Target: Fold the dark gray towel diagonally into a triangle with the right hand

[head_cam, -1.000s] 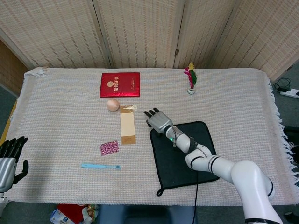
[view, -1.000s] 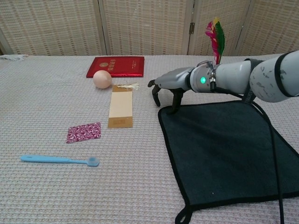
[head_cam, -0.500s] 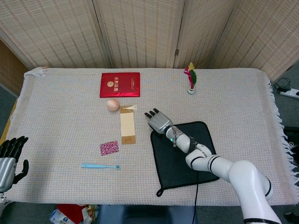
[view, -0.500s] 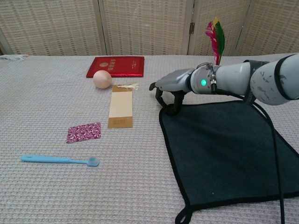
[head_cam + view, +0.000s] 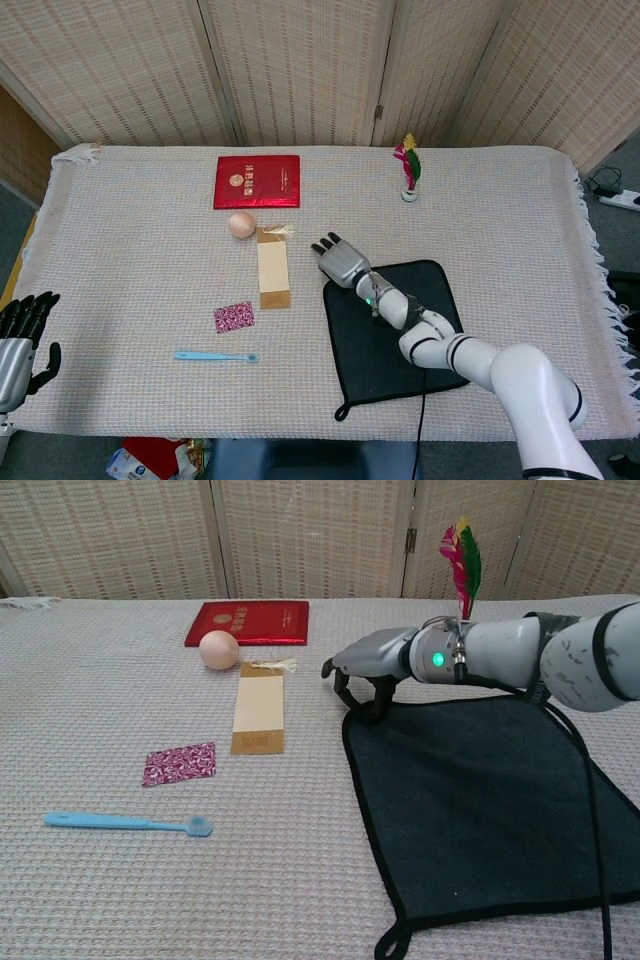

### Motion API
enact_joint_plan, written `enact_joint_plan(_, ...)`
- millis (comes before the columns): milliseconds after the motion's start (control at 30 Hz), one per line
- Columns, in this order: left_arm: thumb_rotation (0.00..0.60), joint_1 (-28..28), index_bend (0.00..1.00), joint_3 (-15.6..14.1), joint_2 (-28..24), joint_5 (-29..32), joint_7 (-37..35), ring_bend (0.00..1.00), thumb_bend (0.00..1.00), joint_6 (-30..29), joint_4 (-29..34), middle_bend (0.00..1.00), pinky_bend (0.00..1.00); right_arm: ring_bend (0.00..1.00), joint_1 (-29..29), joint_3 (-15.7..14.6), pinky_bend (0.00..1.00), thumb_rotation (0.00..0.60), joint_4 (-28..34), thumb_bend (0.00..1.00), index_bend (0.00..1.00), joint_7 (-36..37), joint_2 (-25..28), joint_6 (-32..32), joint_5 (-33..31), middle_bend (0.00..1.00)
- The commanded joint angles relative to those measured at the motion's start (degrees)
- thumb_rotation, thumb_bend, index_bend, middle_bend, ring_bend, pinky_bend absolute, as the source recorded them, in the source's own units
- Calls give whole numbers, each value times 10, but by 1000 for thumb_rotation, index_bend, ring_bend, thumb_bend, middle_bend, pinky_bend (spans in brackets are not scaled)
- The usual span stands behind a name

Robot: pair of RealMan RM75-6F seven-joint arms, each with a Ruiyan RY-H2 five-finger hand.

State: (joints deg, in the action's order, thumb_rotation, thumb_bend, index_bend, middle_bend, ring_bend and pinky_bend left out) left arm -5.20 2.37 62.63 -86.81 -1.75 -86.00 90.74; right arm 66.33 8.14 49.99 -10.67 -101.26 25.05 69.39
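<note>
The dark gray towel (image 5: 395, 330) (image 5: 480, 800) lies flat on the right half of the table, with a hanging loop at its near left corner. My right hand (image 5: 338, 256) (image 5: 365, 670) is over the towel's far left corner, palm down, its fingers curled down and pinching that corner against the cloth. The corner is still low on the table. My left hand (image 5: 22, 345) hangs off the table's near left edge, fingers apart and holding nothing; only the head view shows it.
A tan bookmark (image 5: 260, 713), an egg (image 5: 219, 650) and a red booklet (image 5: 248, 623) lie left of the right hand. A patterned scrap (image 5: 180, 763) and a blue toothbrush (image 5: 125, 823) lie nearer. A feather shuttlecock (image 5: 460, 560) stands behind the forearm. A black cable (image 5: 585, 780) crosses the towel.
The right hand's fingers have curled in onto the towel's far left corner, and that corner has slid slightly to the right. The left hand has not moved.
</note>
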Motion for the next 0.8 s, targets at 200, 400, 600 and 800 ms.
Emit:
enact_joint_plan(200,600,0,0,-1,1,-3,1,0,691,0,0,95,0,64,-49,-21,0,600,116,540,650,0,78,72,31,110)
enact_joint_plan(400,600,-1,0,-4,6,-9,11,0,691,1,1,95,0,66,-129,-74,0,600,256,541,659,-9,177,178,89,122)
enact_joint_plan(600,600,-3,0,-6,13,-10,28,0,691,4,2,95,0,69,-204,-141,0,600,318,541,667,-17,238,265,154,133)
enact_joint_plan(800,600,-4,0,-10,21,-15,45,0,691,5,3,95,0,71,-267,-195,0,600,330,540,667,-9,268,318,199,138)
